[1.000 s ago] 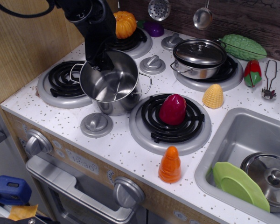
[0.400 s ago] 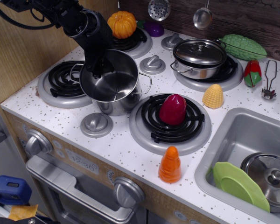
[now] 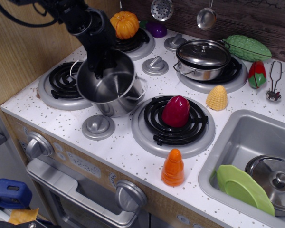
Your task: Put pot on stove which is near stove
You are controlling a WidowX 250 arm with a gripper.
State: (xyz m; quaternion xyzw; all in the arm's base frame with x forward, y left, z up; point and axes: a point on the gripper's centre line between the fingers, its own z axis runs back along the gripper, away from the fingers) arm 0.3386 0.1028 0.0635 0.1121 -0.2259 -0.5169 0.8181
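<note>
- Your gripper (image 3: 100, 66) reaches down from the upper left; its jaws close on the far rim of the pot (image 3: 108, 85), one finger inside, one outside.
- The pot tilts, its mouth leaning toward the left, its base near the counter (image 3: 118, 147) between the two front burners.
- The stove (image 3: 61, 85), a black coil in a grey rim, lies just left of the pot; the pot's rim overlaps its right edge in this view, and you cannot tell whether they touch.
- Right of the pot, the wide burner (image 3: 173, 126) carries a red vegetable (image 3: 175, 111).
- A grey knob (image 3: 98, 126) sits just in front of the pot; another knob (image 3: 155, 65) sits behind it.
- At the back, you see a pumpkin (image 3: 124, 24) on a burner and a lidded pot (image 3: 203, 58) on another.
- An orange carrot (image 3: 173, 167) stands at the front edge; corn (image 3: 217, 97) lies near the sink (image 3: 237, 137).
</note>
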